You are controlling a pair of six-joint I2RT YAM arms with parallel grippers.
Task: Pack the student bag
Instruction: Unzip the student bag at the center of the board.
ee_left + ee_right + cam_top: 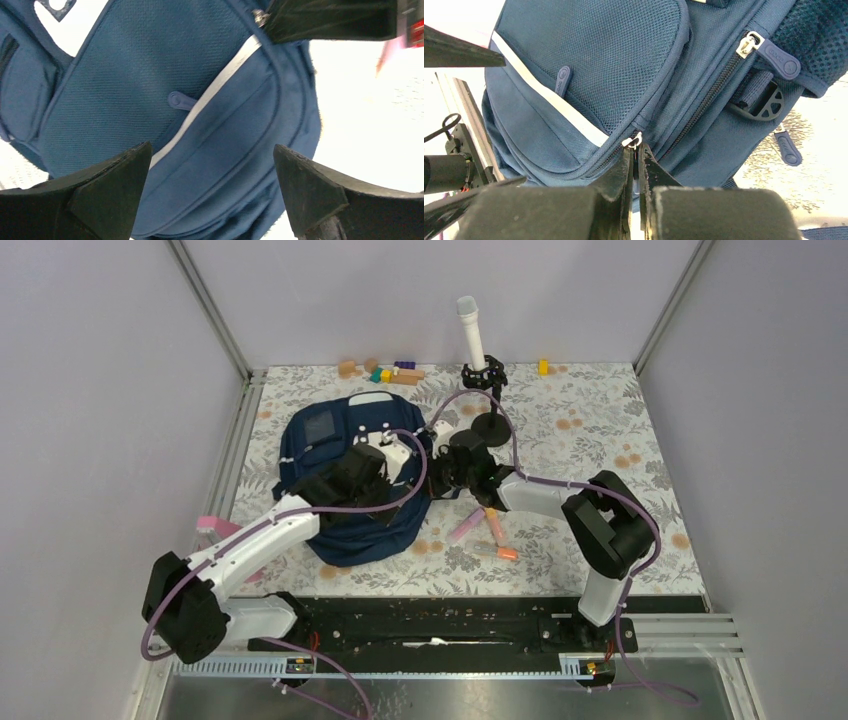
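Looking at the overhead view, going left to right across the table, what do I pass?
Pink item at the table's left edge → student bag → loose markers → small yellow block.

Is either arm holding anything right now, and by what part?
The right gripper pinches the student bag by a metal zipper pull, jaws shut. The left gripper is open, holding nothing.

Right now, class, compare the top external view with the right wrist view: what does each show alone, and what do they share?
Only the top external view shows the markers lying right of the student bag, the toy blocks at the far edge and the white tube on its stand. Only the right wrist view shows the right claw pinched on a metal zipper pull and a dark strap buckle. Both show the student bag.
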